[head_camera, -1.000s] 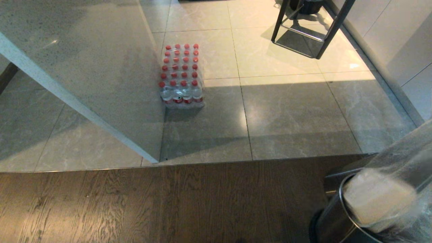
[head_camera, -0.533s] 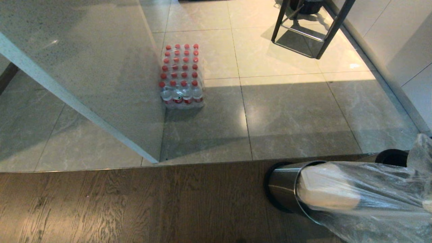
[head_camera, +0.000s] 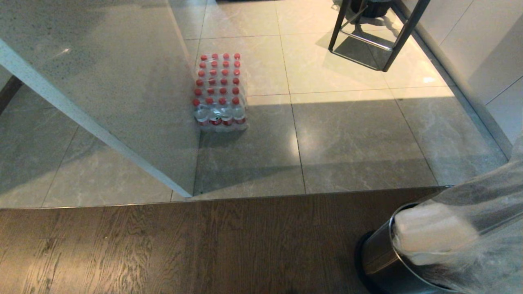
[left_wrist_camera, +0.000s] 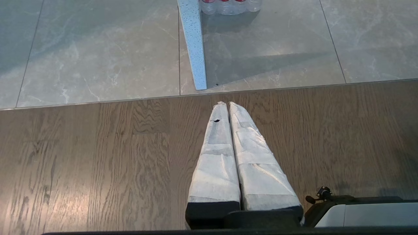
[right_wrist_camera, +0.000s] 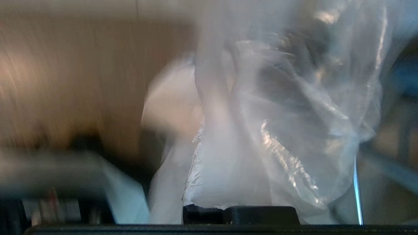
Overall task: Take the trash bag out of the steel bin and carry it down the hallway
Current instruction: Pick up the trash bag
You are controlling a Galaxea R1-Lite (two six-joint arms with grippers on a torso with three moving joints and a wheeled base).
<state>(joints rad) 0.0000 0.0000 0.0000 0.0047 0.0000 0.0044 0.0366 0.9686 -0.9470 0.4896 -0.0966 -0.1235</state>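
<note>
Clearly my right gripper was clamped shut on the trash bag, whose beige lump sat at the tilted steel bin rim; pulling on it was dragging the bin along. My left gripper hung closed, empty.

The steel bin stands tilted on the wooden floor at the head view's lower right, with the trash bag stretched up out of its mouth toward the right edge. In the right wrist view the bag lies directly ahead of the jaws. Beyond the left gripper, ahead of its closed jaws, the tiled floor begins, where a panel edge stands with the pack of bottles behind it.
</note>
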